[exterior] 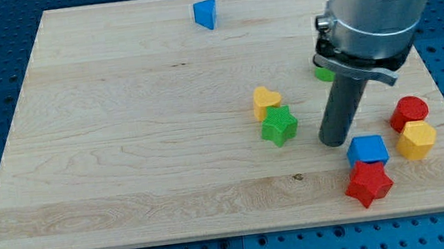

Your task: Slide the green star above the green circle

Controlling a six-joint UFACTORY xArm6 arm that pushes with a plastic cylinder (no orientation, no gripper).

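The green star (278,125) lies right of the board's middle, touching the yellow heart (265,99) just above and left of it. The green circle (323,72) is mostly hidden behind the arm; only a sliver shows at the upper right of the star. My tip (335,140) rests on the board to the right of the green star, a short gap away, and below the green circle.
A blue cube (367,150) and a red star (368,182) lie just right of and below my tip. A red cylinder (409,111) and a yellow hexagon (416,139) sit near the right edge. A blue triangle (205,13) lies at the top. The wooden board (123,136) sits on a blue perforated table.
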